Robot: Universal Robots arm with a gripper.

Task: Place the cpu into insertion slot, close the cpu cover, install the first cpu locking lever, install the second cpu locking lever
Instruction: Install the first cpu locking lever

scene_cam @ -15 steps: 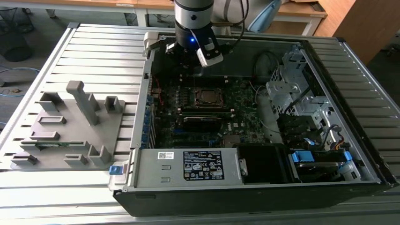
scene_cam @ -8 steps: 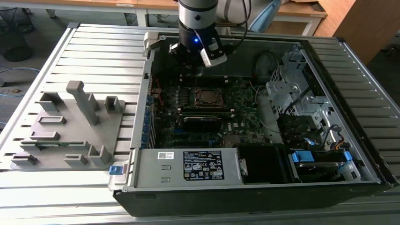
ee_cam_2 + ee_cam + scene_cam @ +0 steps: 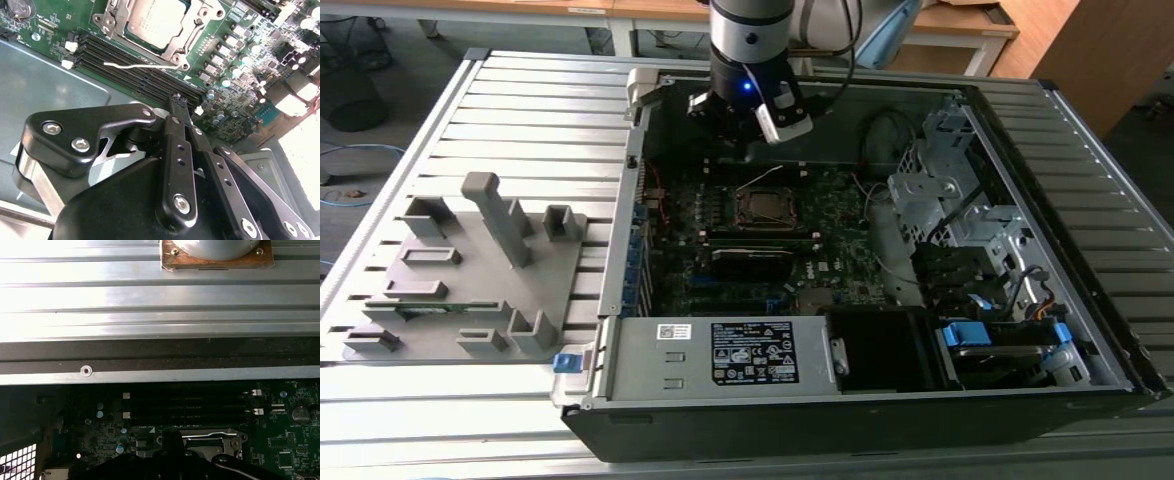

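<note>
Grey square cpu (image 3: 151,19) (flat) within silver-rimmed insertion slot (image 3: 108,21)

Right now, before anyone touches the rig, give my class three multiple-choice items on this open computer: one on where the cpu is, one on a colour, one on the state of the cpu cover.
1. Where is the cpu?
A. In the insertion slot
B. On the grey tray
C. On the slatted table

2. What colour is the motherboard?
A. Red
B. Blue
C. Green

3. How does the cpu cover stand?
A. Swung upright
B. Down flat around the cpu
C. Taken off the board

Answers:
1 A: in the second wrist view its dull metal top sits framed inside the socket.
2 C: the board shows green between its parts in both wrist views.
3 B: the silver frame lies level, with the cpu showing through its window.
</note>
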